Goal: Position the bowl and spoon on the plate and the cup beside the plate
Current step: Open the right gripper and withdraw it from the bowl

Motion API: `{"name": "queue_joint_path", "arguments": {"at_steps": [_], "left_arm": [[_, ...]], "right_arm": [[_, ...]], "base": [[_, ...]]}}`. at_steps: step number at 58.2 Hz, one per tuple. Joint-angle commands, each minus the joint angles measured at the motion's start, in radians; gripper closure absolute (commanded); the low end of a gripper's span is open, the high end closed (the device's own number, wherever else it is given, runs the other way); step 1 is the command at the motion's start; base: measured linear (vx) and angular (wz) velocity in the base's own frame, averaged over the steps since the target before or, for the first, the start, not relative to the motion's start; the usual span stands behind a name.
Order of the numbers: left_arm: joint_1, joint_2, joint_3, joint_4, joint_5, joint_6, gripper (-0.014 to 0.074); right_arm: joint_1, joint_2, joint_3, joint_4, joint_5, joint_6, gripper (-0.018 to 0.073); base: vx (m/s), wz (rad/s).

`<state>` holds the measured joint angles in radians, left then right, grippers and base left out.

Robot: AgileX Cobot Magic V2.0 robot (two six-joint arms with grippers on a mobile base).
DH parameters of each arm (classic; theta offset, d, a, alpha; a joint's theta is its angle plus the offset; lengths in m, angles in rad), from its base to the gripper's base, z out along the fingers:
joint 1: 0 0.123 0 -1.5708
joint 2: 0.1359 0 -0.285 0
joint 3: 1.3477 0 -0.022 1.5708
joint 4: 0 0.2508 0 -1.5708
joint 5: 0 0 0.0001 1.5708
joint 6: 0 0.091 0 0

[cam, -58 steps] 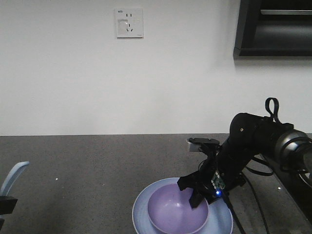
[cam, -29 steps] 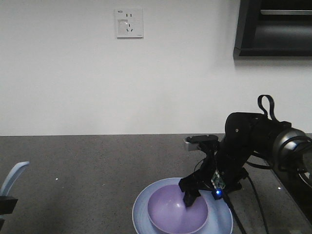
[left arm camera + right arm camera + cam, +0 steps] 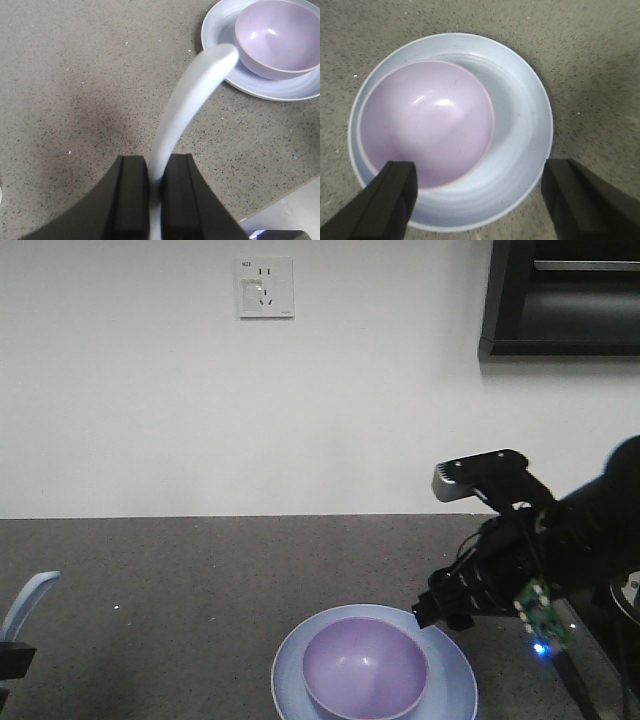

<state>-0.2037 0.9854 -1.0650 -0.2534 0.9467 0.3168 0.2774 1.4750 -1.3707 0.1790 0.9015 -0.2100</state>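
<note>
Left wrist view: my left fingers (image 3: 132, 195) clench the pale blue spoon (image 3: 182, 105) short of the plate (image 3: 215, 25), whose off-centre lavender bowl (image 3: 277, 35) leaves scant room, so it could skid onto the counter (image 3: 75, 75); my right fingers (image 3: 395, 200) hang spread, empty.

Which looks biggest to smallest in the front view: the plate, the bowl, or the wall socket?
1. plate, widest, though the picture's bottom edge cuts it off.
2. bowl, resting on the plate.
3. socket, smallest as seen, but it sits farther back on the wall, so that's unsure.
</note>
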Motion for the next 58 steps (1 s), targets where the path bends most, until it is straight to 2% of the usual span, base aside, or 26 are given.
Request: {"name": "queue_joint_path", "arguments": {"at_steps": [1,20,33,37,51,58], "left_arm": [[-0.007,-0.015,-0.024,-0.023,-0.063,-0.006,0.0421],[-0.007,-0.015,-0.024,-0.023,-0.106,-0.005,0.0421],[-0.007,-0.013,-0.024,-0.051,-0.099,-0.002,0.0421],[-0.007,-0.009,-0.026,-0.084,-0.099,0.033,0.0421],[-0.008,0.072,-0.065,-0.253,-0.044,0.237,0.0419],[-0.035,0.149,-0.127,-0.268,-0.013,0.284,0.0416]], "right_arm": [[0.002,-0.156,0.078,0.012,-0.101,-0.03,0.001],[0.002,-0.475,0.375,0.011,-0.143,-0.032,0.001],[0.0,-0.567,0.464,0.002,-0.203,-0.032,0.001],[0.0,-0.571,0.464,0.005,-0.199,-0.032,0.001],[0.0,-0.571,0.464,0.005,-0.202,-0.029,0.001],[0.0,-0.571,0.464,0.005,-0.202,-0.029,0.001]], "base": [[0.0,0.0],[0.0,0.0],[0.0,0.0],[0.0,0.0],[0.0,0.0],[0.0,0.0]]}}
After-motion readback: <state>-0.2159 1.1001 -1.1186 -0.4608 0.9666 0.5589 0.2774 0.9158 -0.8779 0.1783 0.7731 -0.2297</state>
